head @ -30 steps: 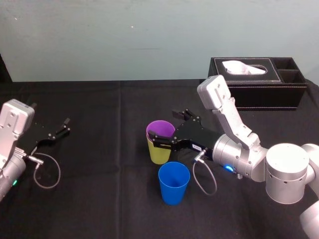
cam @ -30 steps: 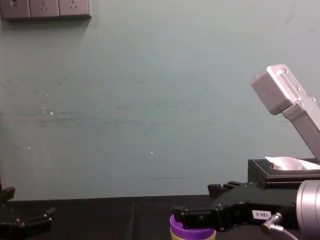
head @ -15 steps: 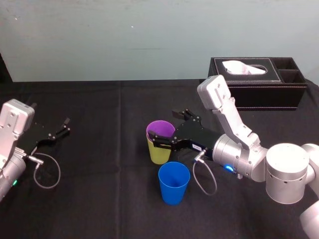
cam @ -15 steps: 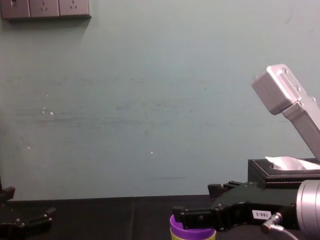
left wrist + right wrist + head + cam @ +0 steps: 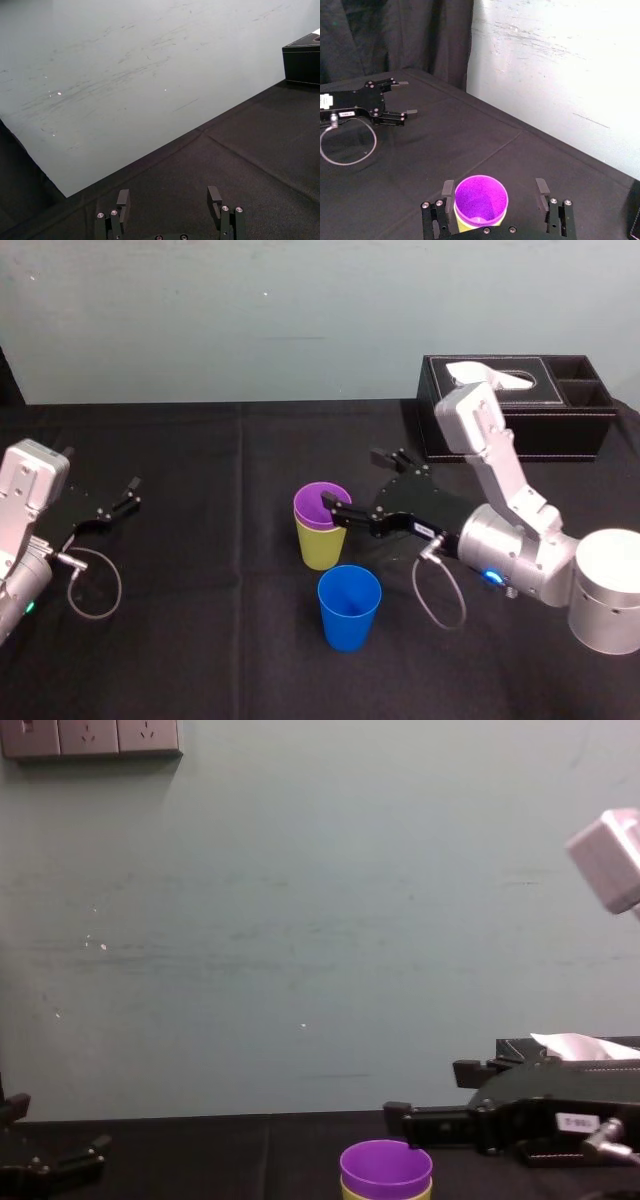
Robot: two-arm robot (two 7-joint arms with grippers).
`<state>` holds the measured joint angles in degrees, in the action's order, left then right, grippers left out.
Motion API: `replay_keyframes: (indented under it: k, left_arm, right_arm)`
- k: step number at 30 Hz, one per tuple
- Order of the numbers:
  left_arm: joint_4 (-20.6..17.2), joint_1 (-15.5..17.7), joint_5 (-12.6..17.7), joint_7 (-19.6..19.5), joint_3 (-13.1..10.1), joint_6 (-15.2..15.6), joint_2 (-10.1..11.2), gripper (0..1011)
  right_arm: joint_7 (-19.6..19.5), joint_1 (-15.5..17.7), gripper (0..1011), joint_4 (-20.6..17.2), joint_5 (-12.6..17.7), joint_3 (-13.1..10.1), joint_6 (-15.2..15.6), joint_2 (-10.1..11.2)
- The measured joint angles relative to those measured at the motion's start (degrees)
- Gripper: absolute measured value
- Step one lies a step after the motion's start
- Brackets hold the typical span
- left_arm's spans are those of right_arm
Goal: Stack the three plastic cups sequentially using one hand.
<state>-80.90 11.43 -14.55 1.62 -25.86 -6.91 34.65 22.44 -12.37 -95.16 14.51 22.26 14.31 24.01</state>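
Note:
The purple cup [image 5: 322, 504] sits nested inside the yellow-green cup [image 5: 319, 547] at the middle of the black table. The blue cup [image 5: 349, 606] stands alone just in front of them. My right gripper [image 5: 356, 481] is open, a little right of the nested pair and slightly above its rim, holding nothing. In the right wrist view the purple cup [image 5: 481, 199] lies between the spread fingertips [image 5: 447, 188], touching neither. From the chest the purple cup [image 5: 385, 1164] shows below the right gripper [image 5: 430, 1095]. My left gripper [image 5: 127, 495] rests open at the far left.
A black tissue box [image 5: 515, 405] stands at the back right, behind my right arm. A grey cable loop [image 5: 92, 585] lies by the left arm. The pale wall runs along the table's back edge.
My right arm has shifted a little up and to the right, the open gripper still close to the nested purple and yellow-green cups. The cups and the left arm have not moved.

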Motion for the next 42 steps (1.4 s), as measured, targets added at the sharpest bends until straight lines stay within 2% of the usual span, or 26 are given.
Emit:
replay_keyframes:
  k: [6,12,19,32,42]
  left_arm:
    - [0.0,0.0,0.0,0.0,0.0,0.0,0.0,1010]
    - [0.0,0.0,0.0,0.0,0.0,0.0,0.0,1010]
    - [0.0,0.0,0.0,0.0,0.0,0.0,0.0,1010]
    - [0.0,0.0,0.0,0.0,0.0,0.0,0.0,1010]
    - [0.0,0.0,0.0,0.0,0.0,0.0,0.0,1010]
  right_arm:
    - [1.3,3.1,1000,-3.3,2.4,-2.1,-0.2,3.1]
    - [3.3,7.3,1000,-6.6,6.2,-4.7,-1.0,7.5]
    - [5.8,10.7,1000,-8.6,9.3,-6.1,-1.9,11.6]
    - [9.8,13.5,1000,-9.1,11.3,-4.9,-4.8,17.4]
    - [9.3,15.5,1000,-8.7,12.0,-3.5,-6.0,18.8]
